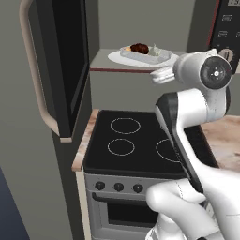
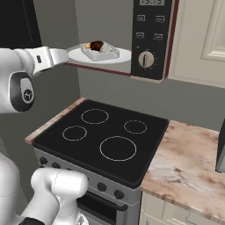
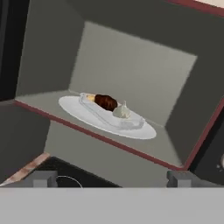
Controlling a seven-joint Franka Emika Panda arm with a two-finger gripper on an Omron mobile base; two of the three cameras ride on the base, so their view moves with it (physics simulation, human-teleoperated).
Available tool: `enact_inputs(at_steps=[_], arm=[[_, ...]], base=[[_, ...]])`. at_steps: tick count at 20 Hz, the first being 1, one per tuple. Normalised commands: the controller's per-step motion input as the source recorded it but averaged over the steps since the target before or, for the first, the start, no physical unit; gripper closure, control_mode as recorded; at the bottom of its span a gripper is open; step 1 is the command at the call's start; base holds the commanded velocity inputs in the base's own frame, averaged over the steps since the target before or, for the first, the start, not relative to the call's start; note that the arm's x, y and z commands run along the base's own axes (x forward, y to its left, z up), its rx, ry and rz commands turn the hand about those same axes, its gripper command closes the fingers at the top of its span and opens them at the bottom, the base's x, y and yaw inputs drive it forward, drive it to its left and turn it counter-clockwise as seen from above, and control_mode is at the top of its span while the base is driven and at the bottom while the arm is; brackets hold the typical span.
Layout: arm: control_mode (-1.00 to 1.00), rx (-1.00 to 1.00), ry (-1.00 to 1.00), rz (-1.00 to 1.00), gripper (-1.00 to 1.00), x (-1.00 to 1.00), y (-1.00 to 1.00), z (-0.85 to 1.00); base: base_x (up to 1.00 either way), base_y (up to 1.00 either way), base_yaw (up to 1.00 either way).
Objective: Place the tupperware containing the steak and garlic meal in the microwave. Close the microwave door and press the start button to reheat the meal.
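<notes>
Ahead of the open tool [image 3: 109, 178], the tupperware [image 3: 111, 113] sits apart.

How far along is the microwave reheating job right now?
Done: the tupperware with the steak and garlic meal sits on the round plate inside the microwave. In hand: the open pincer holds nothing, outside the cavity. Left: swing the microwave door shut, since it stands wide open, then press start.

Left base view looks forward and down from behind the arm's left side; right base view does it from the other side, both sharing the stove [image 1: 140, 140] and open microwave [image 2: 151, 39]. Hand view faces straight into the microwave's cavity, fairly near.
</notes>
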Motion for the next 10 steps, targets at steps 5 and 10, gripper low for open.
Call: enact_inputs(at_steps=[5, 10], arm=[[-1.00, -0.57, 0.12, 0.12, -1.00, -0.67, 0.57, 0.07], [-1.00, -0.43, -0.05, 0.00, -1.00, -0.63, 0.41, 0.00]], base=[[0.00, 0.00, 0.00], [0.00, 0.00, 0.00]])
